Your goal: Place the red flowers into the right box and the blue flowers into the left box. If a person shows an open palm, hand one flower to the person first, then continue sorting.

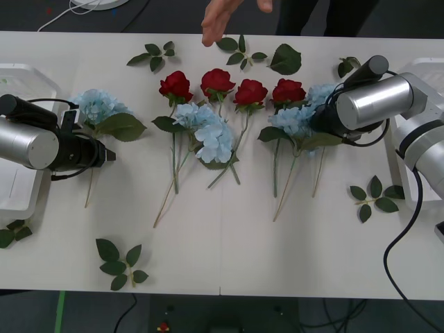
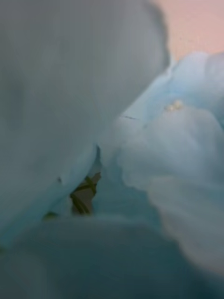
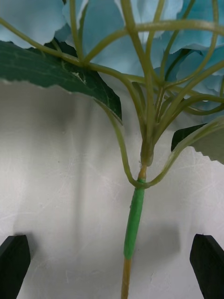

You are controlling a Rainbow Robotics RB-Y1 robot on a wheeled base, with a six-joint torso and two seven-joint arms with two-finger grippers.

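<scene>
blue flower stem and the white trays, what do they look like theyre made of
The blue flower stem looks artificial: smooth green plastic sleeve over a tan core, probably wire or plastic, between the open fingers of the left gripper. Its petals look like thin matte fabric. The white tray by the left arm seems glossy moulded plastic, going by its rounded rim.

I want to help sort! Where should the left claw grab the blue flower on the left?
Best on the stem, just below where the branches fork. The blue flower lies flat on the table, and its fluffy head and leaf would likely crush or slip. The left claw is open astride the stem, so coming straight down probably works.
</scene>
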